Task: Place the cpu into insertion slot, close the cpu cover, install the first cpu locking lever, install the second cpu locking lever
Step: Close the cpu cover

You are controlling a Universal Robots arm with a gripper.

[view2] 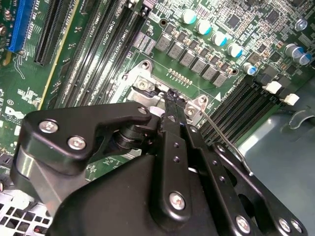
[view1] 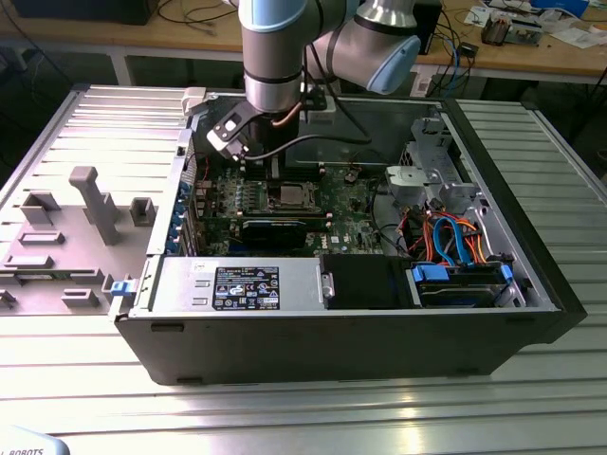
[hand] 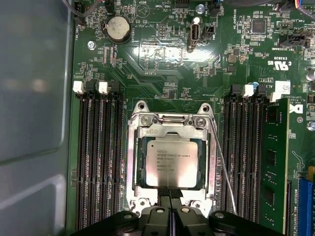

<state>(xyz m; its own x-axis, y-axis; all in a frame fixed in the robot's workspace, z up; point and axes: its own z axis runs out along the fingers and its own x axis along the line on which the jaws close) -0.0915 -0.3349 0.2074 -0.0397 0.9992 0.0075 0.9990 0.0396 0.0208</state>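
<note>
The cpu [hand: 171,164] lies flat in its slot with its silver-grey top showing. The cpu cover [hand: 170,127] is down around it, framing the chip. A thin wire locking lever [hand: 224,167] runs along one side of the socket, angled away from it; the same lever [view2: 220,132] slants past the fingers in the second wrist view. My gripper [hand: 171,192] is shut with nothing between its fingers, its tips at the middle of the cover's edge. In the exterior view the arm reaches down into the open computer case over the socket [view1: 289,197].
Memory slots [hand: 98,157] flank the socket on both sides, and a fitted memory module [hand: 273,162] stands beyond one bank. A grey case wall [hand: 34,98] is close by. The case also holds a power supply [view1: 237,284] and a drive cage with blue cables [view1: 455,248]. A grey fixture tray [view1: 66,237] lies outside.
</note>
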